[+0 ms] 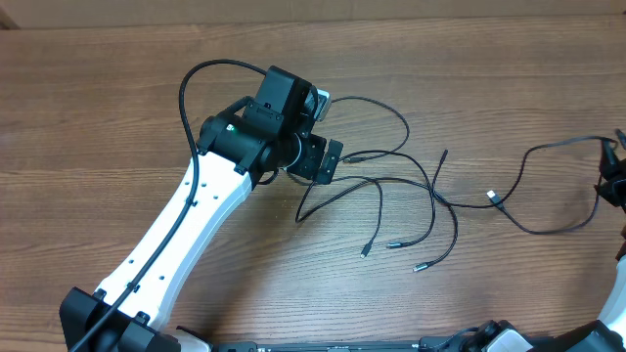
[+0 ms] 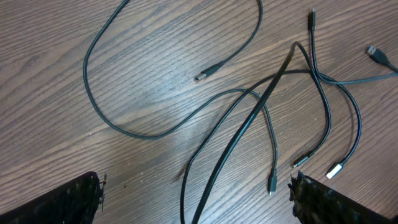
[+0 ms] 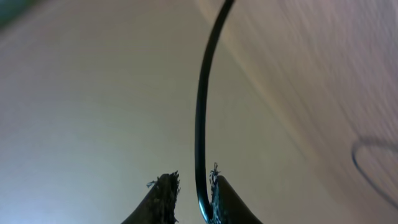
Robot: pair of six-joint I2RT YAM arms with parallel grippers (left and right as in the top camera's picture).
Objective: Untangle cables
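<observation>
Counter: brown wood-grain counter, flat and matt, with fine streaked grain.
Cables: thin black flexible cables with a round section and a smooth sheath. Each ends in a small plug. They lie on the middle of the counter in loose loops that cross one another.
Plug count: six ends show in the left wrist view. Four are dark, one is a pale silvery plug and one is a flat grey plug.
Strand count: cannot tell, since the strands overlap where they cross.
Outlying cord: one thin black cord runs from the counter's right edge. It bends in a wide loop and ends beside the crossed loops.
Left tool: black left tool, poised above the left part of the loops. Its two rough-textured fingers stand wide apart and grip nothing.
Right tool: dark right tool at the counter's right edge, with two frayed-looking tips set narrow. The outlying cord rises between them, touching one tip, with a sliver of light beside the other. The cord is not yet pinched.
Arms: two. The left arm has a white shell and black joints. Only the edge of the right arm is in view.
Obstruction: in the overhead view the left arm's wrist covers the loops' left ends.
Other: one thicker black arm cable arcs over the left arm.
</observation>
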